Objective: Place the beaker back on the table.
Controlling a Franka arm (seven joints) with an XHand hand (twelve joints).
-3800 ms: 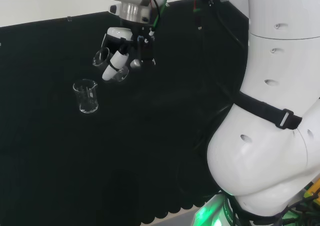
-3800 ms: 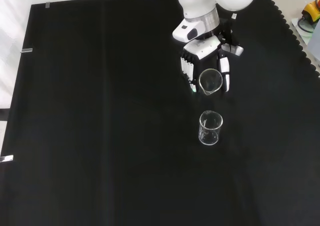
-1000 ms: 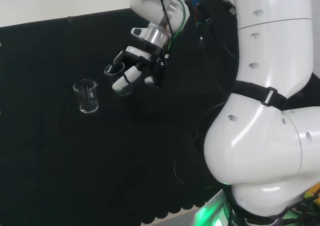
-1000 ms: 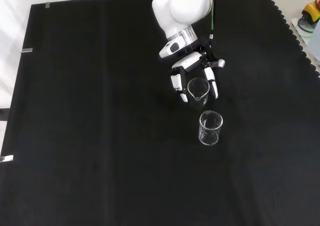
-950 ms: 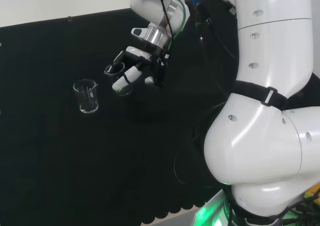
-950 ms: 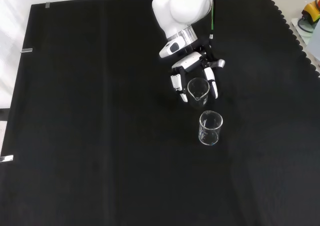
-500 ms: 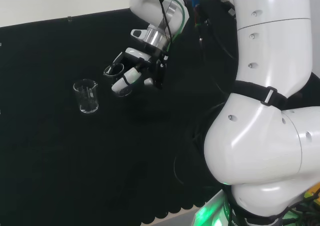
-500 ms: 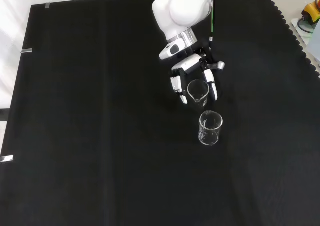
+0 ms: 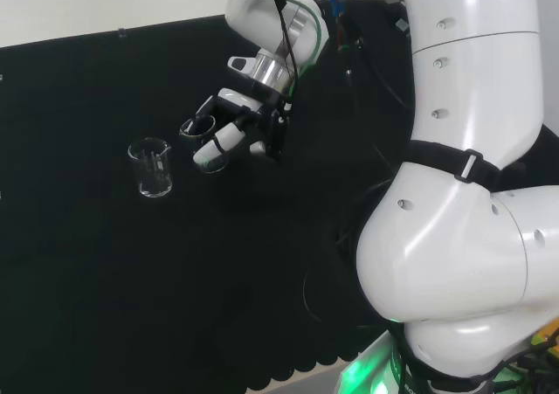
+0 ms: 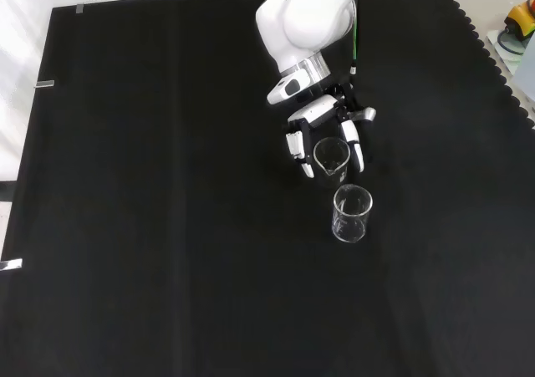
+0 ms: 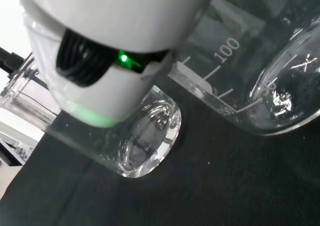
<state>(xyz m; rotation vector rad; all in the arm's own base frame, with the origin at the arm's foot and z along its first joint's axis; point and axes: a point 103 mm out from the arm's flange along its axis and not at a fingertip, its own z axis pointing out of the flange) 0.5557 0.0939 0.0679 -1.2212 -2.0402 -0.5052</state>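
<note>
Black cloth covers the bench (image 10: 150,226), bare across most of its width. From the front view's top the arm (image 10: 309,13) reaches down, its hand (image 10: 322,118) curled round the beaker (image 10: 331,157), fingers on either side of the glass with its base down at the cloth, mouth up. A second beaker (image 10: 351,213) stands just nearer the front camera, apart from it. Compared with a second ago, hand and beaker sit slightly lower and closer to that second beaker.
</note>
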